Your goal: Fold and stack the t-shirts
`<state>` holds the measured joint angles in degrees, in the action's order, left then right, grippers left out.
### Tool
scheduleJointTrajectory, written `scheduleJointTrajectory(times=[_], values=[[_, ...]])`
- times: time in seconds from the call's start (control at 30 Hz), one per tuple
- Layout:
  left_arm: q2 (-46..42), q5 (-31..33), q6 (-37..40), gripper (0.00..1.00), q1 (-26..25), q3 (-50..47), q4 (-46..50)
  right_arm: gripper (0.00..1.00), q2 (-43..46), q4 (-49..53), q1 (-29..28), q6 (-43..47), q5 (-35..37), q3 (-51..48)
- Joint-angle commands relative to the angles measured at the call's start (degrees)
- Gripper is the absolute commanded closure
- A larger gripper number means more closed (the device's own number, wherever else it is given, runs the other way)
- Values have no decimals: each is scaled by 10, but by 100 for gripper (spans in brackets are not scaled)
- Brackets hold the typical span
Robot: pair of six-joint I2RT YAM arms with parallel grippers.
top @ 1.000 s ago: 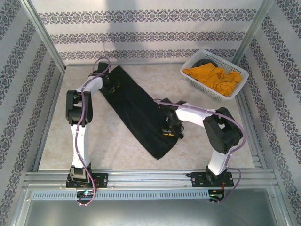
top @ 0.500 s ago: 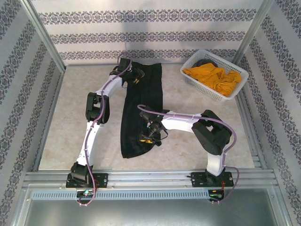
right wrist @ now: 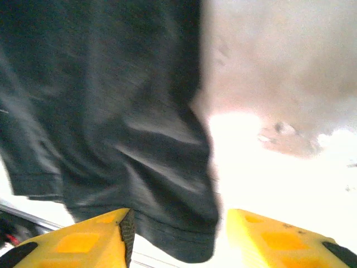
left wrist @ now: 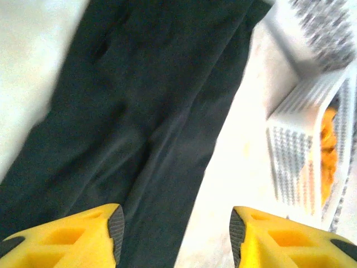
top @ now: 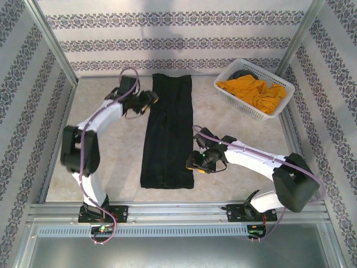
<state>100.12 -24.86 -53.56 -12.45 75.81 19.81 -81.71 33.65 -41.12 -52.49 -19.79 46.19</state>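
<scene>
While the folded plain black cloth t-shirt (top: 167, 134) lies mid-table, we flank it with left gripper (top: 150, 99) and right gripper (top: 191, 163) parted, empty, the crumpled mustard-orange t-shirt (top: 254, 92) in the white plastic lattice basket (top: 240, 103).

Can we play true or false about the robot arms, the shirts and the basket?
1. The black t-shirt lies on the table as a long folded strip. True.
2. The mustard-orange t-shirt is stacked on the black one. False: it sits bunched up in the white basket.
3. The left gripper and the right gripper are both open and hold nothing. True.
4. The white basket stands at the near left corner. False: it is at the far right corner.
</scene>
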Motion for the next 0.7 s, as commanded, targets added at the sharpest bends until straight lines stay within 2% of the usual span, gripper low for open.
scheduleJointTrajectory(times=[0.0,0.17,0.3,0.5,0.67], values=[[-70,-21,39,46,-13,-139,96,50,-23,5,-7,36,-35,4],[-221,-19,71,46,-23,-286,232,50,-89,7,-30,25,-50,25],[-297,-44,62,45,-29,-372,265,52,-127,9,-60,0,-49,36],[-310,-88,30,44,-79,-430,221,54,-136,5,-86,-31,-27,38],[-269,-106,3,47,-124,-441,163,67,-129,-35,-91,-72,-8,26]])
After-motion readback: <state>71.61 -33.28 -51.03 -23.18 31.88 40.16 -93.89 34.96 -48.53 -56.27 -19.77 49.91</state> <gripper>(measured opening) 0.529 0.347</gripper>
